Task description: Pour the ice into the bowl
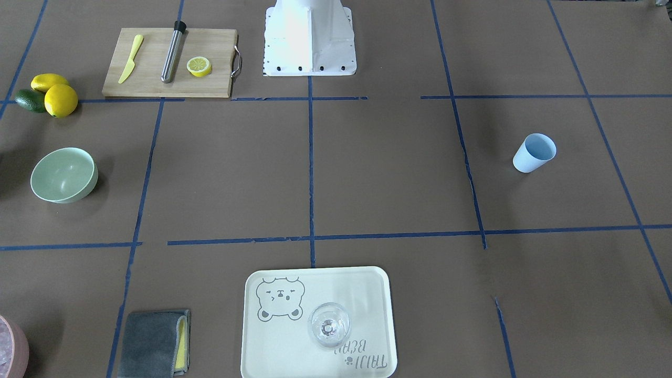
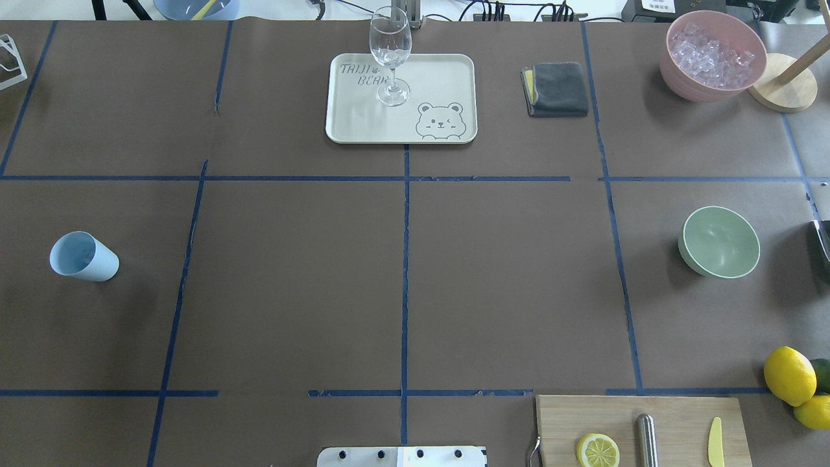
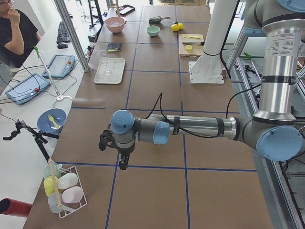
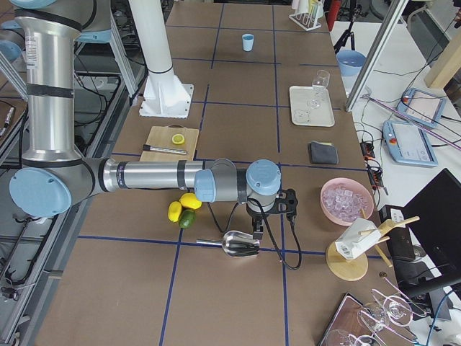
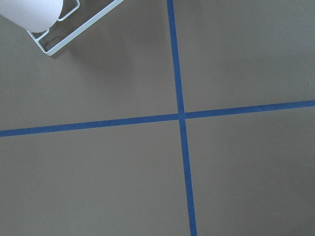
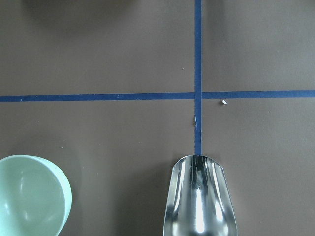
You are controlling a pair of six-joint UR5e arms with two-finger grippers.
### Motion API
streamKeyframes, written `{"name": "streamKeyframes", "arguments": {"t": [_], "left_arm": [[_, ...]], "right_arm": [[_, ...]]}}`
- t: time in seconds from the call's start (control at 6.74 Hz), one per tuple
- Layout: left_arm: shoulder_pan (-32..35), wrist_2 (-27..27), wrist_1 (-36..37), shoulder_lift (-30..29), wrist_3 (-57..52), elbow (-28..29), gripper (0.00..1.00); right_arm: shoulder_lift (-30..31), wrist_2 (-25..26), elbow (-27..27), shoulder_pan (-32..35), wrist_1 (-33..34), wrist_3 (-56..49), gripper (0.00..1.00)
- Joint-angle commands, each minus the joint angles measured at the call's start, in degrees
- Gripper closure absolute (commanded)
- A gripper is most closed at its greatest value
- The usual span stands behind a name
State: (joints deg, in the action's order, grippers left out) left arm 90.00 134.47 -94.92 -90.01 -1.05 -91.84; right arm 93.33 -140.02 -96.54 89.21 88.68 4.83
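The pale mint-green bowl (image 1: 64, 175) (image 2: 720, 241) stands empty near the table's right end; its rim also shows at the lower left of the right wrist view (image 6: 29, 196). A shiny metal scoop (image 6: 201, 201) (image 4: 241, 245), empty inside, lies beside it on the table paper. My right gripper (image 4: 257, 234) hangs just over the scoop, and I cannot tell whether it is open or shut. Far off at the other end, my left gripper (image 3: 123, 164) points down over bare paper, its state unclear too. The ice is in the pink bowl.
A pink bowl (image 2: 715, 55) heaped with clear crushed-looking pieces sits at the far right corner. Also there: a tray (image 2: 447, 71) with a wine glass (image 2: 390, 55), grey cloth (image 2: 556, 89), blue cup (image 2: 84, 256), cutting board (image 2: 674, 415), lemons (image 2: 789, 375). A person (image 3: 14, 33) sits beside the table.
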Motion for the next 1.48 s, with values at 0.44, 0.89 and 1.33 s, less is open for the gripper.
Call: {"name": "streamKeyframes", "arguments": {"t": [0.44,0.89,1.33], "left_arm": [[-0.17,0.01,-0.44,-0.69,0.18,-9.8,0.0],[-7.19,-2.69,-0.53,-0.78,4.35,-19.57,0.0],[-13.24,-10.32,-11.54,6.73,19.62,-26.44,0.01]], "right_arm": [[-1.22,-0.51,-1.72,-0.44,-5.59,3.76,0.0],[-7.27,-0.43,4.64,-11.81,-10.77,13.89,0.0],[-2.15,0.53,8.74,-15.53,-35.76,32.74,0.0]]}}
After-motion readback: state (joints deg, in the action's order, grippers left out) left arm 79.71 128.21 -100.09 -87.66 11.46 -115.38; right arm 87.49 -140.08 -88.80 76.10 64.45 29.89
